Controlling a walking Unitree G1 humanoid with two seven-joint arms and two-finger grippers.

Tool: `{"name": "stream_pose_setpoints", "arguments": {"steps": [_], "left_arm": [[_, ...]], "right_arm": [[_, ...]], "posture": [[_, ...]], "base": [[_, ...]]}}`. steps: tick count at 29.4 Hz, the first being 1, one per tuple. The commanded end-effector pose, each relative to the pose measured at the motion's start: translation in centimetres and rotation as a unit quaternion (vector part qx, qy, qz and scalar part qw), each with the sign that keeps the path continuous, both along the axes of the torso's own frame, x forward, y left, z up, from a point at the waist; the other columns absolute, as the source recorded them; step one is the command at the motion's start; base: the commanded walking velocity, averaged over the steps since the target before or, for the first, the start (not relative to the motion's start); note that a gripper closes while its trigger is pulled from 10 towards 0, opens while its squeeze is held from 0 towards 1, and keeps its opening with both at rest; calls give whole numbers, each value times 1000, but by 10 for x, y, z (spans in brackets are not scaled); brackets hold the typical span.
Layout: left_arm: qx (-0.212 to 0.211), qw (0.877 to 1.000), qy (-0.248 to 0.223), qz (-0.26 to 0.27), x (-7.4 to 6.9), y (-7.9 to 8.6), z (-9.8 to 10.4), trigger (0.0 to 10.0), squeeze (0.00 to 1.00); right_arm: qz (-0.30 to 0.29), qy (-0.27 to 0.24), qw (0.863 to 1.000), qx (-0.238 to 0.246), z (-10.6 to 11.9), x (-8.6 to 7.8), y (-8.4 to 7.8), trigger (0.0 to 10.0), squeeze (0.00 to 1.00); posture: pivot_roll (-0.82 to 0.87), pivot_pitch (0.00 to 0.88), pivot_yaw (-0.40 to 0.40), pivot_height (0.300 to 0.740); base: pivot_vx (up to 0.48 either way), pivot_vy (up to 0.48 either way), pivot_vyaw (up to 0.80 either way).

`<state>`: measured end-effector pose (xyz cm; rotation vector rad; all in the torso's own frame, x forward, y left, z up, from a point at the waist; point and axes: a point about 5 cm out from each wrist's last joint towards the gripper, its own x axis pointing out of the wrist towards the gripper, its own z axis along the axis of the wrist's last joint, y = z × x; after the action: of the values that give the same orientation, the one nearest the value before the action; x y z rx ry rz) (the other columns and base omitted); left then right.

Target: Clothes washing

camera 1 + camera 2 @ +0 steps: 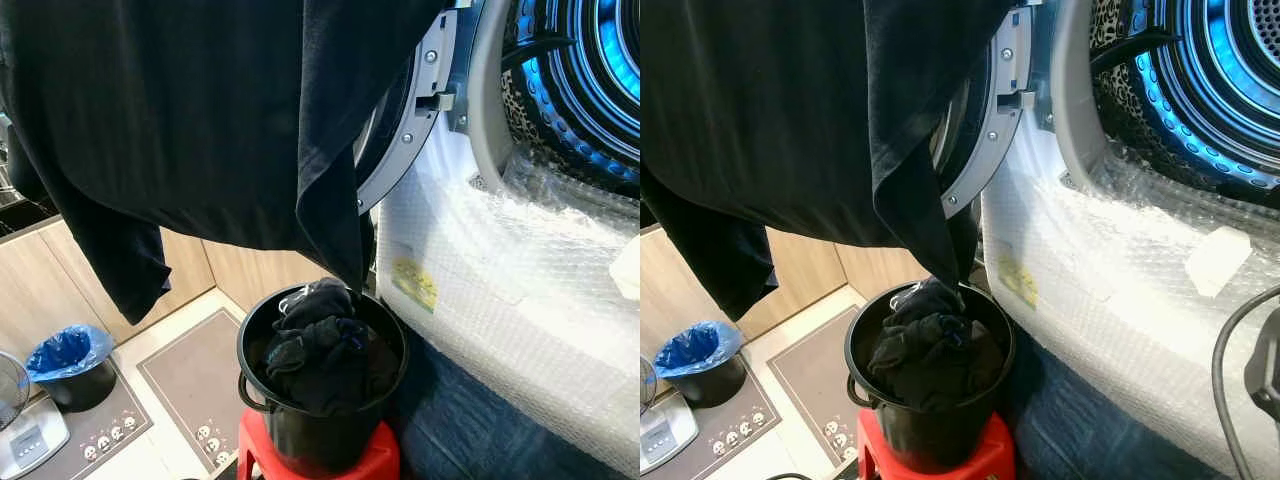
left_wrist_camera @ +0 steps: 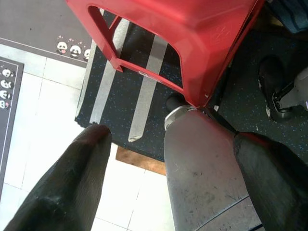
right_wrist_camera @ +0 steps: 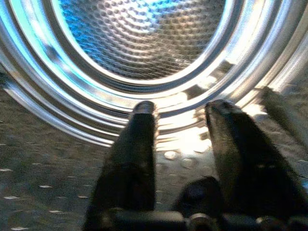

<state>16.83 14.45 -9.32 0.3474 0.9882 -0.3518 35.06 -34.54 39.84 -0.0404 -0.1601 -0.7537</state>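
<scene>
A large black garment (image 1: 200, 120) hangs across the top of the eye views, and its lower end trails into a black bucket (image 1: 245, 345). What holds it up is hidden. The bucket stands on a red stool (image 1: 375, 462) and holds a heap of dark clothes (image 1: 325, 350). At the right is the washing machine with its door (image 1: 405, 130) swung open and its drum (image 1: 590, 70) lit blue. My right gripper (image 3: 182, 107) is open at the mouth of the drum (image 3: 144, 38), with nothing between its fingers. My left gripper (image 2: 173, 137) hangs open beside the red stool (image 2: 192, 38).
Bubble wrap (image 1: 500, 270) covers the machine's front. Speckled metal wall shows at the drum's left rim. A blue-lined bin (image 1: 68, 355), grey panda mats (image 1: 190, 370) and a scale (image 1: 30, 440) sit on the tiled floor at left, before wooden cabinets.
</scene>
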Motion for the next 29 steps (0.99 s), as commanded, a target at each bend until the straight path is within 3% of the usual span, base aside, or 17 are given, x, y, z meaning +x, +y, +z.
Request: {"name": "stream_pose_setpoints", "arguments": {"steps": [1, 2, 3, 4, 5, 10, 12, 15, 19, 20, 22, 23, 25, 27, 29], "left_arm": [[5, 1000, 21, -3, -7, 2, -3, 10000, 0], [5, 1000, 20, -4, -7, 3, -3, 10000, 0], [5, 1000, 20, -4, -7, 3, -3, 10000, 0], [5, 1000, 20, -4, -7, 3, -3, 10000, 0], [6, 1000, 20, -6, -6, 3, -3, 10000, 0], [7, 1000, 19, -9, -6, 4, -3, 10000, 0], [7, 1000, 19, -11, -5, 3, -2, 10000, 0], [7, 1000, 18, -11, -5, 3, -2, 10000, 0], [10, 1000, 17, -16, -4, 4, -2, 10000, 0], [12, 1000, 17, -17, -5, 4, -2, 10000, 0], [13, 1000, 17, -18, -5, 5, -2, 10000, 0], [15, 1000, 16, -16, -5, 7, -2, 10000, 0], [17, 1000, 15, -14, -5, 9, -2, 10000, 0], [23, 1000, 11, -9, -4, 15, -1, 10000, 0], [25, 1000, 11, -6, -4, 17, -2, 10000, 0]], "right_arm": [[38, -38, 999, -10, 13, -1, 8, 10000, 1000], [60, -50, 997, -10, 13, -1, 11, 10000, 1000], [95, -71, 993, -5, 13, 0, 17, 10000, 745], [95, -71, 993, -5, 13, 0, 17, 10000, 745], [118, -71, 990, -14, 12, 0, 22, 10000, 0], [174, -68, 982, -13, 5, 1, 32, 10000, 0], [236, -72, 969, -17, 0, -2, 40, 10000, 0], [270, -82, 959, -22, -3, -7, 44, 10000, 0], [353, -90, 931, -18, -17, -19, 51, 10000, 0], [371, -115, 921, -28, -21, -26, 52, 10000, 0], [380, -127, 916, -32, -23, -30, 53, 10000, 0], [410, -136, 902, -17, -30, -35, 56, 10000, 0], [421, -152, 894, -20, -35, -40, 58, 10000, 0], [463, -184, 867, -1, -42, -47, 66, 10000, 0], [485, -205, 850, 5, -42, -53, 72, 10000, 0]], "posture": [[-124, 0, 28, 740], [-124, 0, 30, 740], [-129, 0, 35, 740], [-129, 0, 35, 740], [-132, 0, 38, 740], [-138, 0, 43, 740], [-141, 0, 47, 740], [-142, 0, 48, 740], [-138, 0, 51, 740], [-135, 0, 51, 740], [-133, 0, 50, 740], [-126, 0, 47, 740], [-123, 0, 45, 740], [-119, 0, 43, 740], [-117, 0, 41, 740]], "base": [[0, 0, 0], [0, 0, 0], [0, 0, 0], [0, 0, 0], [0, 0, 0], [0, 0, 0], [0, 0, 0], [0, 0, 0], [0, 0, 0], [0, 0, 0], [0, 0, 0], [0, 0, 0], [0, 0, 0], [0, 0, 0], [0, 0, 0]]}}
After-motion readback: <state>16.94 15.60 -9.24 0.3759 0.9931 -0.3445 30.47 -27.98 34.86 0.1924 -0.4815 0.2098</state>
